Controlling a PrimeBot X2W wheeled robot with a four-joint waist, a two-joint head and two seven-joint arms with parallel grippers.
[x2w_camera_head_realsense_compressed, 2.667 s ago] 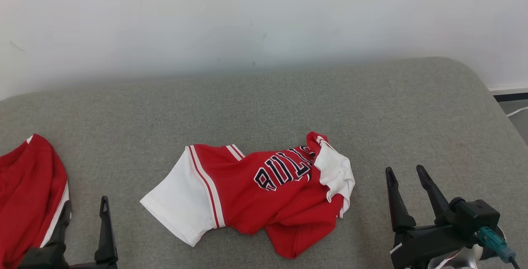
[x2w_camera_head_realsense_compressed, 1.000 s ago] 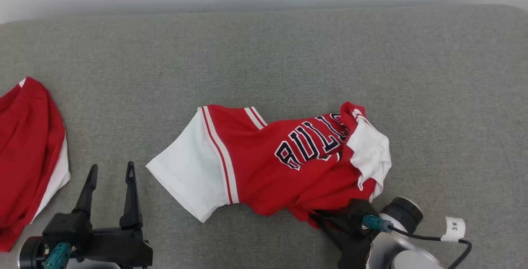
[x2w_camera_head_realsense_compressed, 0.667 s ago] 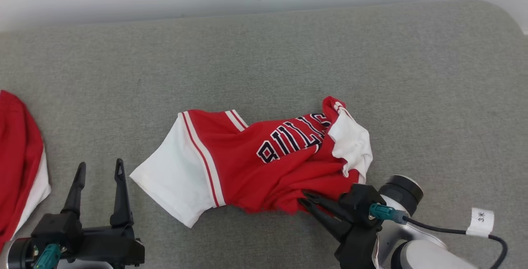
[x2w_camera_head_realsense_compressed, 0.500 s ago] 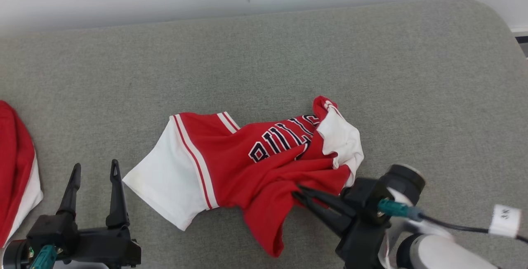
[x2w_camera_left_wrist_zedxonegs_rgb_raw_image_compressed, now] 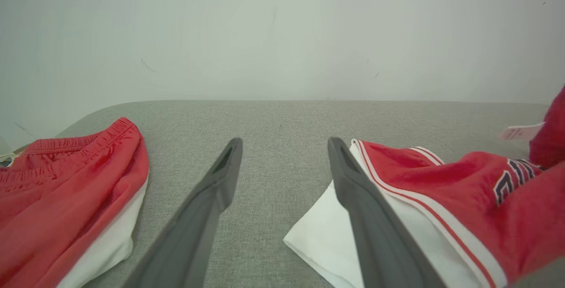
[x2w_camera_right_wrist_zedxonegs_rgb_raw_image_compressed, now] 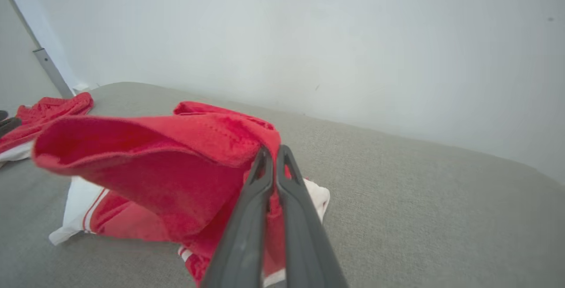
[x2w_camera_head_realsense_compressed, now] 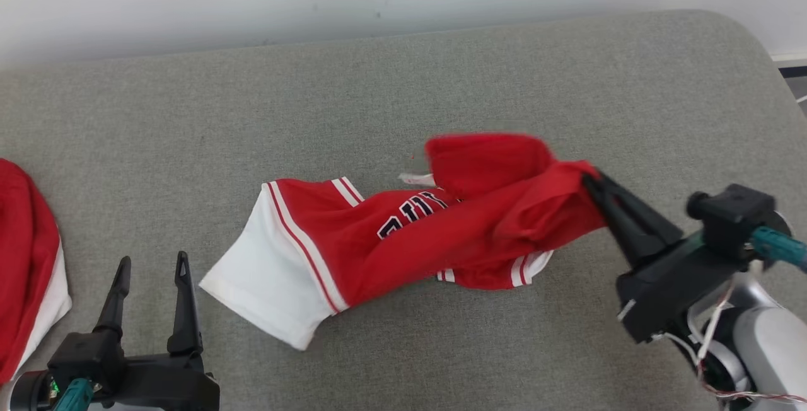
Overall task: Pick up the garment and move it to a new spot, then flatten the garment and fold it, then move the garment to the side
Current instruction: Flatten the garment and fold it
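On the grey cushion (x2w_camera_head_realsense_compressed: 441, 83), the garment (x2w_camera_head_realsense_compressed: 391, 253), a red jersey with white sleeves, is lying near the middle, with its right end being lifted off the surface. The right gripper (x2w_camera_head_realsense_compressed: 589, 181) is pinching a fold of red cloth between fingers pressed tight together and is holding it up at the jersey's right side. Half a second earlier that gripper was sitting low at the jersey's near edge, with a red flap drooping toward the camera. Now the flap is stretching up and to the right, folding over the chest and hiding much of the dark lettering and the white sleeve that was showing there. The other white sleeve (x2w_camera_head_realsense_compressed: 252, 285), at the opposite end, is lying flat where it was. The left gripper (x2w_camera_head_realsense_compressed: 153, 258) is hanging beside that sleeve with its fingers spread wide and gripping nothing, as before. Red shorts (x2w_camera_head_realsense_compressed: 25, 253) are lying at the cushion's far left.
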